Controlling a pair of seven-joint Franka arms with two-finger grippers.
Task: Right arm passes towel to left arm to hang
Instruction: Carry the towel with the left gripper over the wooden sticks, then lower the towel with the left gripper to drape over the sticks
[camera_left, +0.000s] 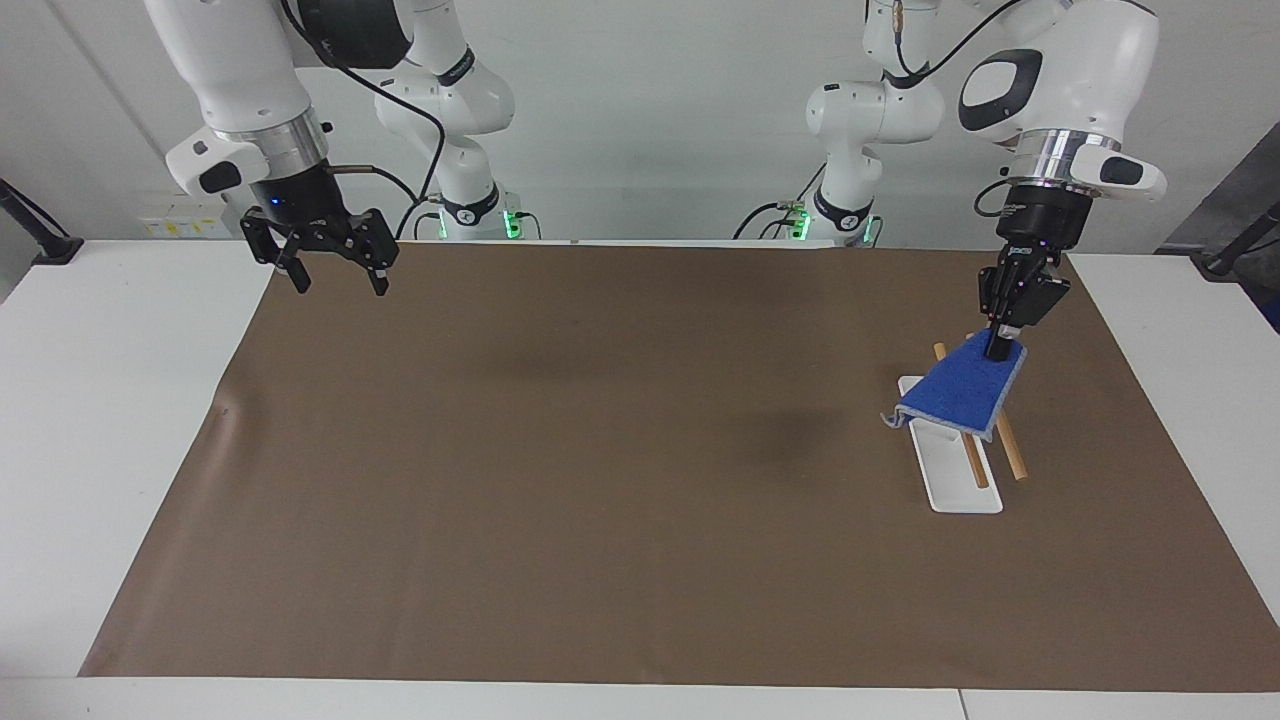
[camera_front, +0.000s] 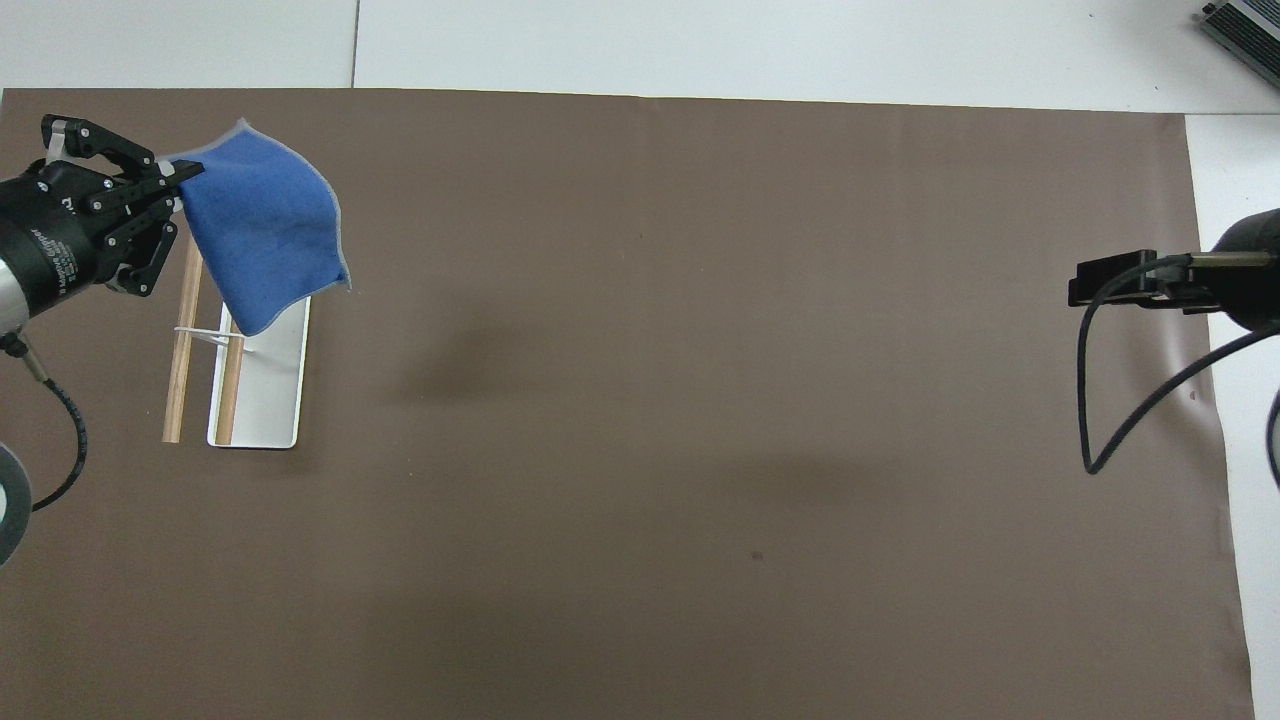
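Note:
The blue towel (camera_left: 958, 398) hangs in the air from my left gripper, above a rack with two wooden rods (camera_left: 1010, 452) on a white base (camera_left: 962, 482), at the left arm's end of the table. One towel edge hangs toward the table's middle. My left gripper (camera_left: 997, 349) is shut on the towel's upper corner, high above the rods. In the overhead view the left gripper (camera_front: 188, 173) holds the towel (camera_front: 265, 235) over the rack (camera_front: 268, 395). My right gripper (camera_left: 340, 285) is open and empty, raised over the mat's corner at the right arm's end; it also shows in the overhead view (camera_front: 1085, 285).
A brown mat (camera_left: 600, 480) covers most of the white table (camera_left: 110, 400). Two slimmer white arms with green lights (camera_left: 850, 120) stand at the robots' edge of the table. A black cable (camera_front: 1090, 400) loops from the right wrist.

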